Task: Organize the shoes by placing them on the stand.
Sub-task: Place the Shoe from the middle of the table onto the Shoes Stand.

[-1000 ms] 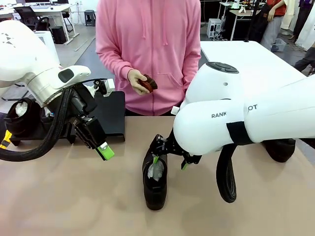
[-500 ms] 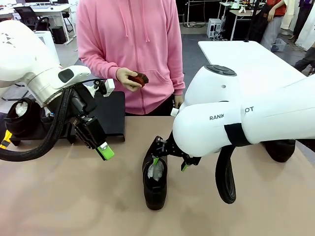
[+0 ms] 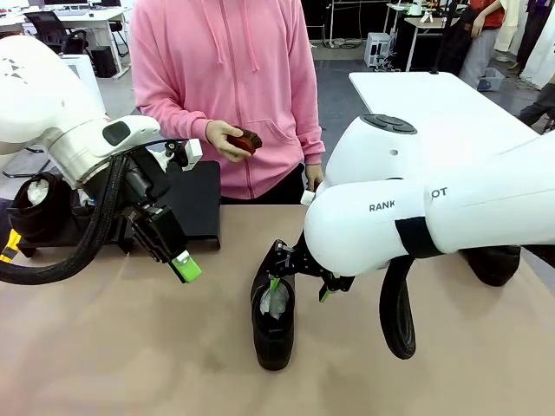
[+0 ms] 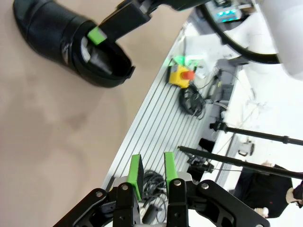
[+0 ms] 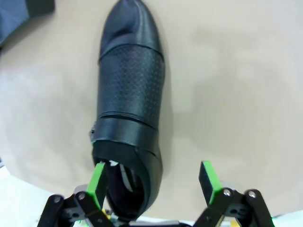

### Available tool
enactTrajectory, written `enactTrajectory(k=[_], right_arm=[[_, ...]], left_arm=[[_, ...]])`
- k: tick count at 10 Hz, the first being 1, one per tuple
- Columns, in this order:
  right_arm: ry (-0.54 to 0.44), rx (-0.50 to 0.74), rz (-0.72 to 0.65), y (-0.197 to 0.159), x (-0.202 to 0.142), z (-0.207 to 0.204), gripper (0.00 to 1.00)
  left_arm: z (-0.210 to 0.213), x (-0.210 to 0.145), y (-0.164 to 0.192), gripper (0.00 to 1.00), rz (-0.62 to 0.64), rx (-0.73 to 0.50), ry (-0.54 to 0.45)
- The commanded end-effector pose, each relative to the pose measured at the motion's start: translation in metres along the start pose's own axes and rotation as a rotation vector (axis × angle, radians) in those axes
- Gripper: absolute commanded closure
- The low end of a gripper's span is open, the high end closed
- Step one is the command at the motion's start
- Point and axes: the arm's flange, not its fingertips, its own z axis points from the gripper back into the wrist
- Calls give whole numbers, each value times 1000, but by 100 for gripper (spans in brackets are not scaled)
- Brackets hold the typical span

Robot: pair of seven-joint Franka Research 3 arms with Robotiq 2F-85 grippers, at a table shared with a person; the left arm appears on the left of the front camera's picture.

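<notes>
A black glossy shoe (image 3: 273,325) with white paper stuffing stands mid-table, toe away from me. My right gripper (image 3: 299,289) hangs open over the front of its opening. In the right wrist view the left finger (image 5: 97,182) sits at the rim of the shoe (image 5: 130,90) and the right finger (image 5: 208,177) is off to its side. My left gripper (image 3: 186,267) hovers above the table by the black stand (image 3: 195,204). Its fingers (image 4: 135,172) are a narrow gap apart with nothing between them. A second shoe (image 3: 35,204) rests at far left on the stand.
A person in a pink hoodie stands at the far side holding a small brown brush-like object (image 3: 244,139). Another black shoe (image 3: 494,264) lies at the right behind my right arm. The left wrist view shows the mid-table shoe (image 4: 71,42) and the table's ribbed metal edge (image 4: 156,127).
The person has shifted a little to the left with the brown object in hand. Neither arm nor the shoes have moved.
</notes>
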Motion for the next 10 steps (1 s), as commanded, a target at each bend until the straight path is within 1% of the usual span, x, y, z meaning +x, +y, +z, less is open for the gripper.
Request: enactTrajectory(k=[1, 2, 3, 5, 6, 7, 8, 10], right_arm=[[-40, -33, -128, -37, 6, 24, 0], [-91, -65, -199, -57, 10, 39, 0], [-129, -93, -312, -80, 17, 48, 0], [-173, -90, -431, -111, 22, 61, 0], [-196, -103, -491, -124, 23, 65, 0], [-219, -118, -540, -136, 23, 67, 0], [-228, -131, -583, -148, 23, 67, 0], [-217, -139, -610, -163, 24, 62, 0]], left_arm=[[-27, 43, -34, 72, 58, 199, 157], [-45, 59, -54, 72, 55, 245, 179], [-66, 74, -70, 72, 81, 280, 182], [-95, 95, -89, 72, 254, 364, 79], [-107, 105, -94, 72, 353, 398, 11], [-113, 114, -93, 72, 448, 466, -57], [-120, 121, -90, 72, 499, 527, -102], [-136, 135, -84, 72, 538, 589, -109]])
